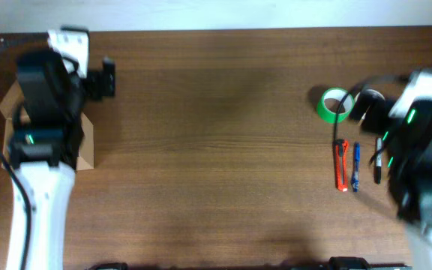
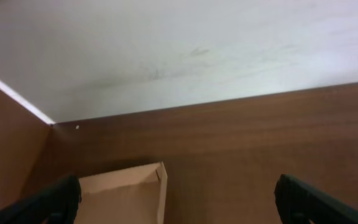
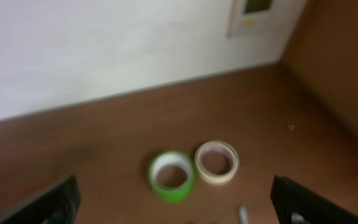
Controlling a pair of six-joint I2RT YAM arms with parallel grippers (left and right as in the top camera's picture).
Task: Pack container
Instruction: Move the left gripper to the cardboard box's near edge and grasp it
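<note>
Your left hand (image 2: 179, 208) hangs wide open and empty above the plain tan cardboard container (image 2: 126, 193), which sits at the left edge of the table (image 1: 216, 135). Your right hand (image 3: 179, 206), equally open and empty, faces the glossy green tape roll (image 3: 171, 176) and the beige roll (image 3: 216, 162) at upper right. It is probably lined up for a first pick.

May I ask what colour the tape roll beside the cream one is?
The tape roll is green; right wrist view.

Tan box (image 2: 123, 194), green tape (image 3: 171, 193), cream tape (image 3: 216, 180) – brown tbl (image 3: 73, 149)
</note>
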